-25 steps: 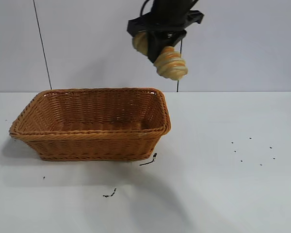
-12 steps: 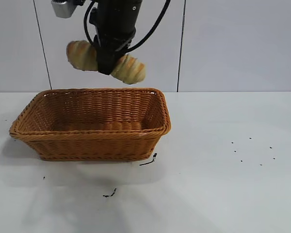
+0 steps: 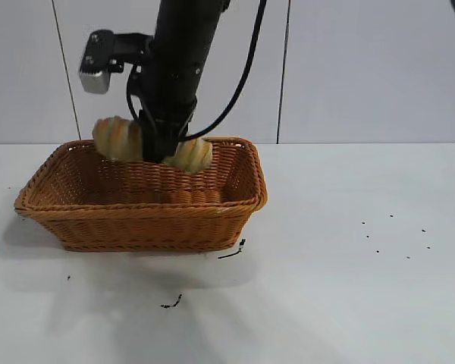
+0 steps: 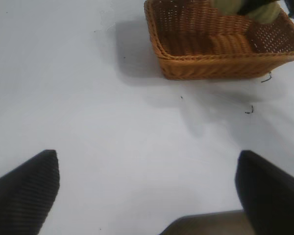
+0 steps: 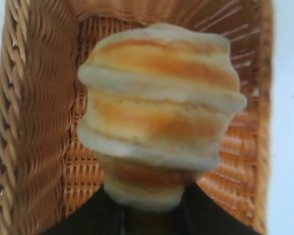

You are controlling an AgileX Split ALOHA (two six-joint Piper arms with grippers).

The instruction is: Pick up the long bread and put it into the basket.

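Observation:
The long bread (image 3: 118, 139), tan with orange-brown stripes, is clamped at its middle in my right gripper (image 3: 158, 149). It hangs level with the braided rim, over the inside of the orange-brown wicker basket (image 3: 136, 209). In the right wrist view the bread (image 5: 159, 112) fills the middle, with the basket floor (image 5: 83, 176) close beneath and the right gripper (image 5: 149, 208) shut on it. The left wrist view shows the basket (image 4: 206, 61) far off, with the bread (image 4: 225, 6) above it. My left gripper (image 4: 147, 196) is open and empty over bare table, out of the exterior view.
The basket stands on a white table at the left. Small black scraps lie in front of it (image 3: 232, 251) (image 3: 172, 302), and dark specks lie on the right (image 3: 394, 235). A brown edge (image 4: 206, 225) shows under the left gripper.
My right gripper carried the bread left from above the basket's right end, then lowered it from well above the basket down to rim level.

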